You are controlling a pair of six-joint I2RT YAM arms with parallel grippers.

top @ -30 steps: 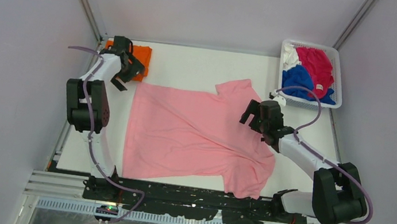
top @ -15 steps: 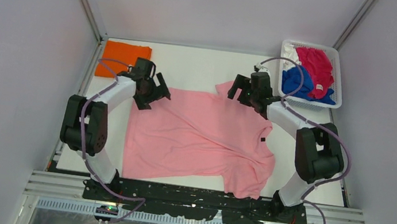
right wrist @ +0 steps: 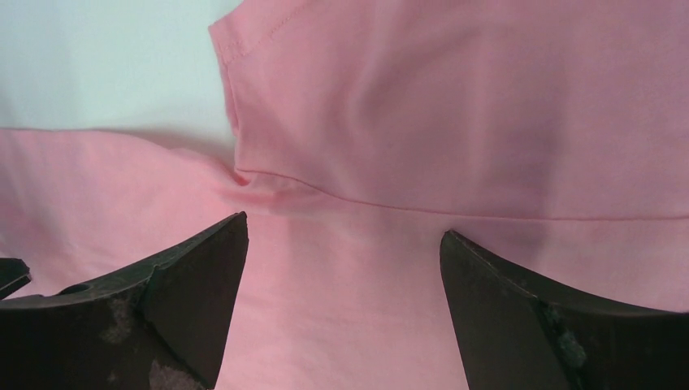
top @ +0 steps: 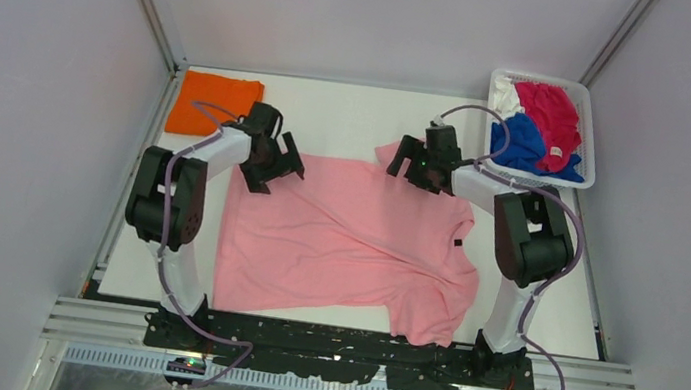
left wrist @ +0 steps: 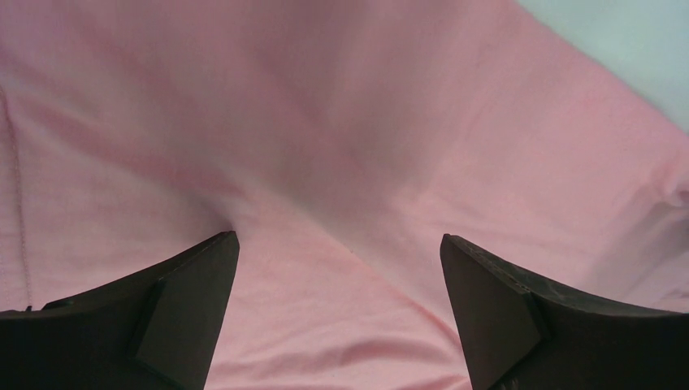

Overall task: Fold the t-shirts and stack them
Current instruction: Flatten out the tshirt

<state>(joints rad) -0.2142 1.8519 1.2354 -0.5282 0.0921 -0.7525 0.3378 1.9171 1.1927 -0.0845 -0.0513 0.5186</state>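
Note:
A light pink t-shirt [top: 346, 240] lies spread on the white table, a little wrinkled. My left gripper [top: 277, 162] is open over its far left corner; in the left wrist view [left wrist: 337, 244] its jaws stand wide apart just above pink cloth [left wrist: 341, 138]. My right gripper [top: 408, 161] is open over the far sleeve; in the right wrist view [right wrist: 341, 236] its jaws straddle the sleeve seam [right wrist: 390, 203]. An orange shirt [top: 214, 101] lies folded at the far left. Royal blue [top: 518, 140], magenta-red [top: 551, 112] and white [top: 505, 97] shirts are in the basket.
A white plastic mesh basket [top: 582, 179] stands at the far right corner. Grey walls enclose the table on three sides. The black arm base rail [top: 341, 349] runs along the near edge.
Both arms have swung in over the pink shirt's far edge: the left from the orange shirt to the far left corner, the right from the shirt's right side to the far sleeve.

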